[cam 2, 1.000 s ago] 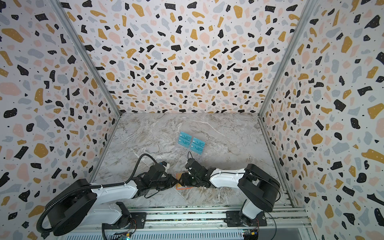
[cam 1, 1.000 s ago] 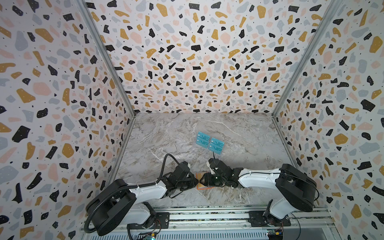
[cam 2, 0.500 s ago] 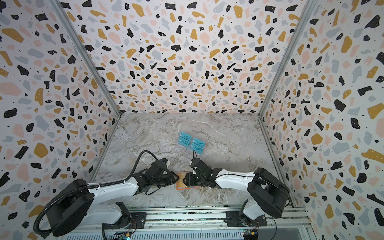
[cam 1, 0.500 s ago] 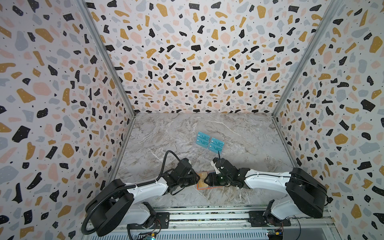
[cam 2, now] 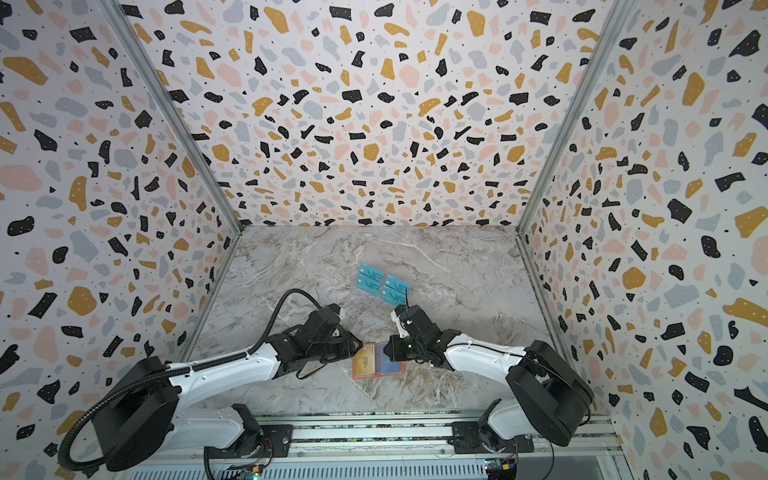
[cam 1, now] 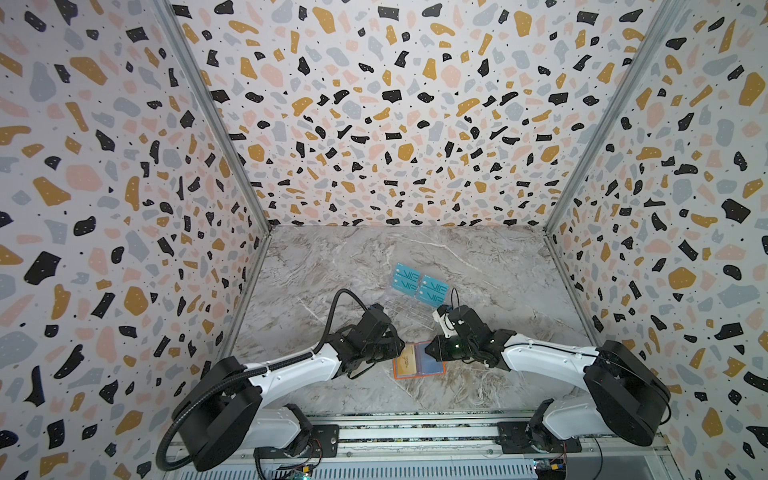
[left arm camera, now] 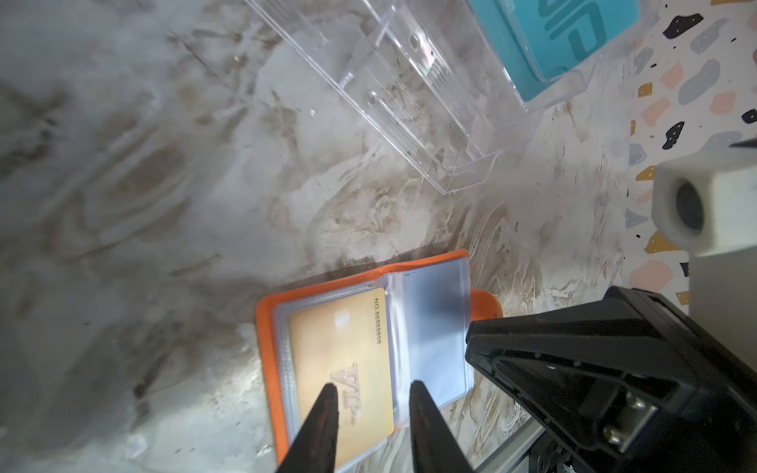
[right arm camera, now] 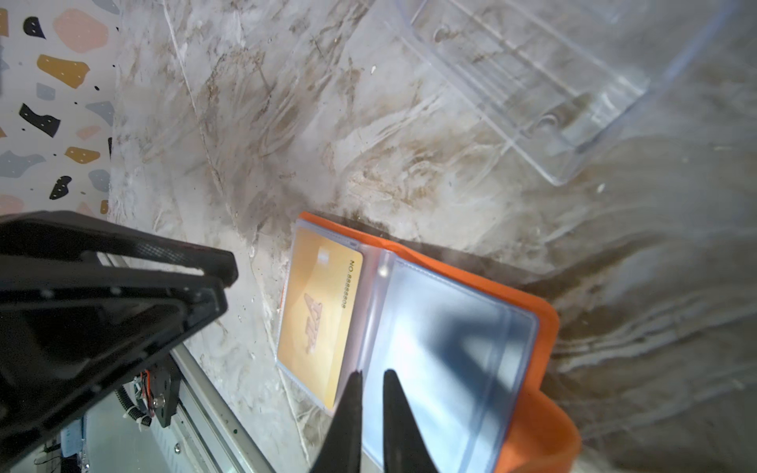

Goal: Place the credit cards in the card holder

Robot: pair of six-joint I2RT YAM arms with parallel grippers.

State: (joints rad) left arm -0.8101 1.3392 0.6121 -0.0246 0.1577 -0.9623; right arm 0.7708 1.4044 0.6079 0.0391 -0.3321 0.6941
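Observation:
The orange card holder lies open on the marble floor near the front, clear sleeves up. A gold credit card sits in its left sleeve; the right sleeve looks empty. Teal VIP credit cards stand in the acrylic rack behind. My left gripper hovers open over the gold card's near end, at the holder's left edge in both top views. My right gripper is shut, tips just above the sleeve beside the fold. Nothing is held.
A clear acrylic tiered rack stands just behind the holder, its front tiers bare. Terrazzo walls enclose the floor on three sides. The metal rail runs along the front edge in front of both grippers.
The right gripper has drawn back to the right over the holder and closed its jaws. The left gripper has edged toward the holder's left edge with its jaws apart.

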